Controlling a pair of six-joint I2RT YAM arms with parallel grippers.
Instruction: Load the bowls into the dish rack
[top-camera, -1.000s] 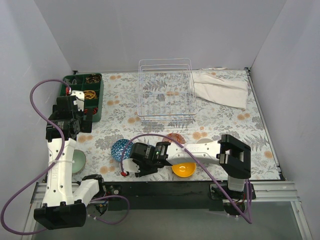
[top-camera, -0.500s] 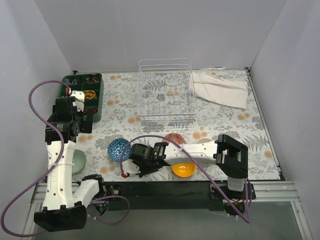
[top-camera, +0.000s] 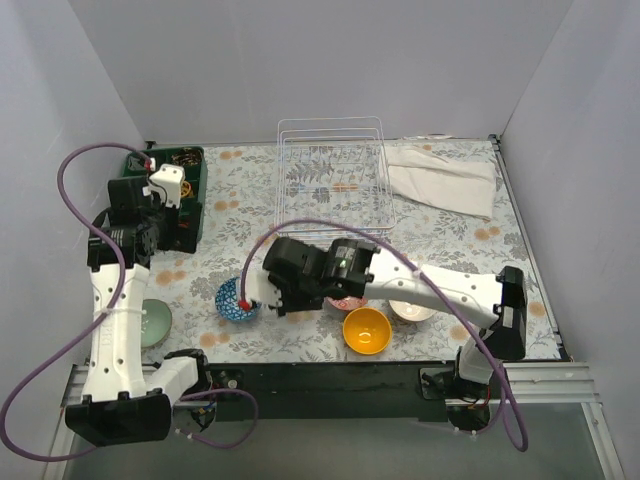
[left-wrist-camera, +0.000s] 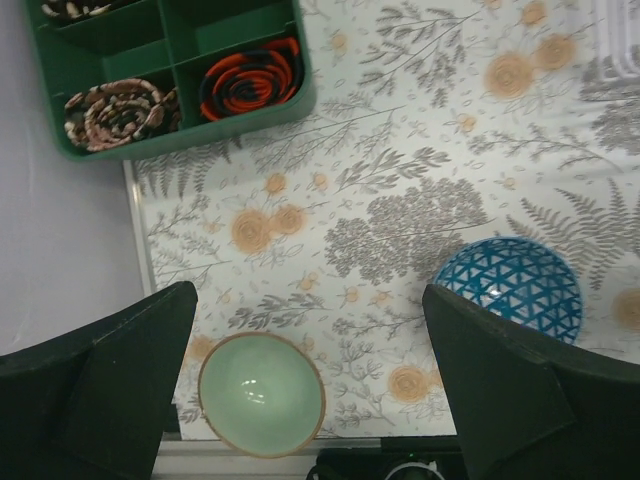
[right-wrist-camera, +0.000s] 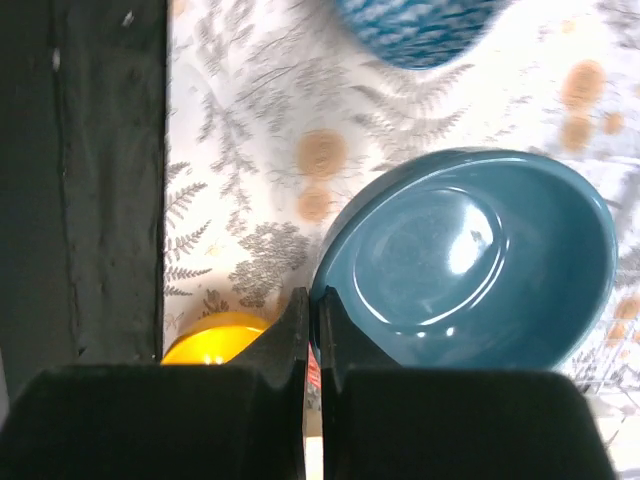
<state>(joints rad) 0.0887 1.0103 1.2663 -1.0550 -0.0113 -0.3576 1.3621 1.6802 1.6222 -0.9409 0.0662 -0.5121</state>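
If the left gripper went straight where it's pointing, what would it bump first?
The left gripper would probably meet the flowery table cover, between the pale green bowl and the blue-patterned bowl. Depth is unclear, so it might clip the green bowl's rim.

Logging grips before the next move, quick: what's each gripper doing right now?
Left gripper: open, holding nothing.
Right gripper: shut on the teal bowl, pinching its rim.

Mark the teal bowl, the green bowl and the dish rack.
teal bowl (right-wrist-camera: 470, 260): right wrist view, on its glossy inside.
green bowl (left-wrist-camera: 262, 393): left wrist view, middle of its inside.
dish rack (top-camera: 336, 240): top view, on its near wire wall.
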